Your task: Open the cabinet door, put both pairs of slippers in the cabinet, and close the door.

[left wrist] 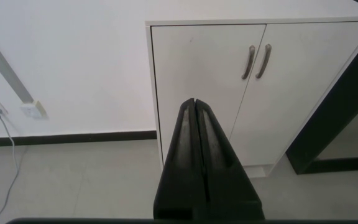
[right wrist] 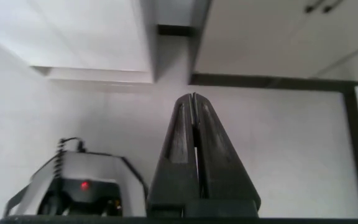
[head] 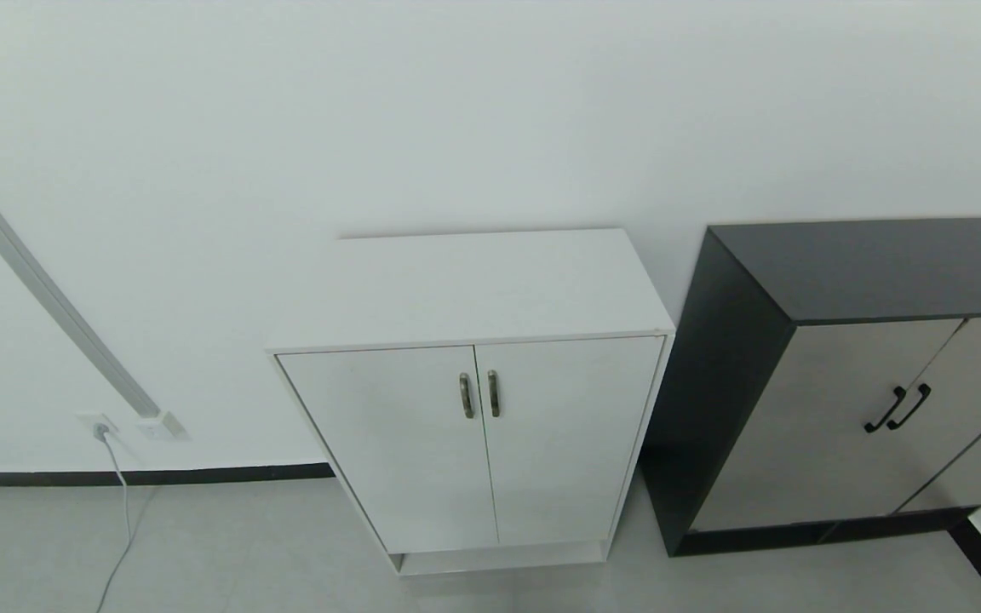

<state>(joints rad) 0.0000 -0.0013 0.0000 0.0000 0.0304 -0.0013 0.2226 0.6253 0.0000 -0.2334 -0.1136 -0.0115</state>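
Head view: white two-door cabinet (head: pixel 473 443) shut; dark grey cabinet (head: pixel 737 383) at 3 o'clock. Left gripper (left wrist: pixel 195 103), right gripper (right wrist: pixel 194 97) pinched closed, empty. Risk: unopened jaws skid off bronze handles (head: pixel 466 396).

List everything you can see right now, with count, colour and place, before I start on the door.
white cabinet: 1, white, against the wall, centre of the head view
doors: 2, white, on the white cabinet, both shut
handles: 2, dull metal, side by side where the doors meet
dark cabinet: 1, black with grey fronts, just right of the white cabinet
socket: 1, white, low on the wall to the left, plug in it
cable: 1, grey, from the socket down to the floor
conduit: 1, grey, slanting down the wall on the left
left gripper: 1, black, shut, facing the white cabinet
right gripper: 1, black, shut, over the floor before the cabinets
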